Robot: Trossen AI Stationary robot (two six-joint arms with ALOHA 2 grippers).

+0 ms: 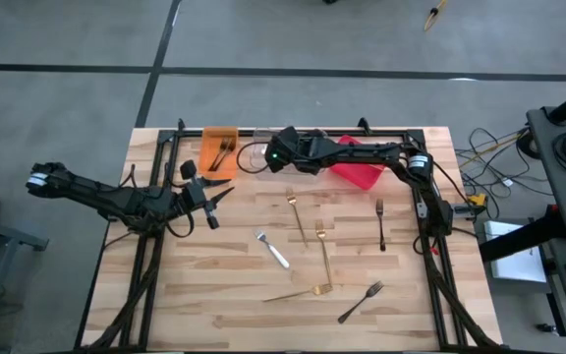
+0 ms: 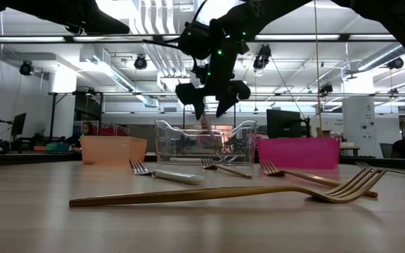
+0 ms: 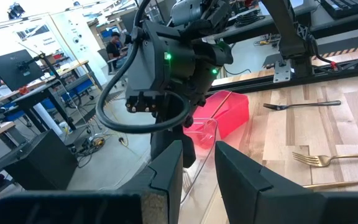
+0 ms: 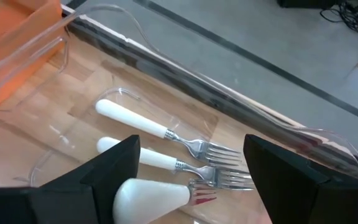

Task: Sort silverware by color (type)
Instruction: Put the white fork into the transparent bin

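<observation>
Overhead, the right gripper (image 1: 263, 157), fingers spread wide, hangs above the clear bin (image 4: 241, 118), where three white-handled forks (image 4: 166, 155) show. One more white-handled fork (image 1: 273, 250) lies on the table (image 1: 214, 295), with three gold utensils (image 1: 323, 256) and two dark forks (image 1: 380, 224). Two more dark forks lie in the orange bin (image 1: 207, 143). The left gripper (image 1: 212, 202), narrowly parted and empty, waits near the table's left side.

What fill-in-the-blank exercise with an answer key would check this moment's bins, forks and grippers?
1. The right gripper hangs open above the ____ bin.
2. The forks lying in that bin have ____ handles.
3. The dark forks lie in the ____ bin.
4. The left gripper holds ____.

Missing words: clear; white; orange; nothing
</observation>
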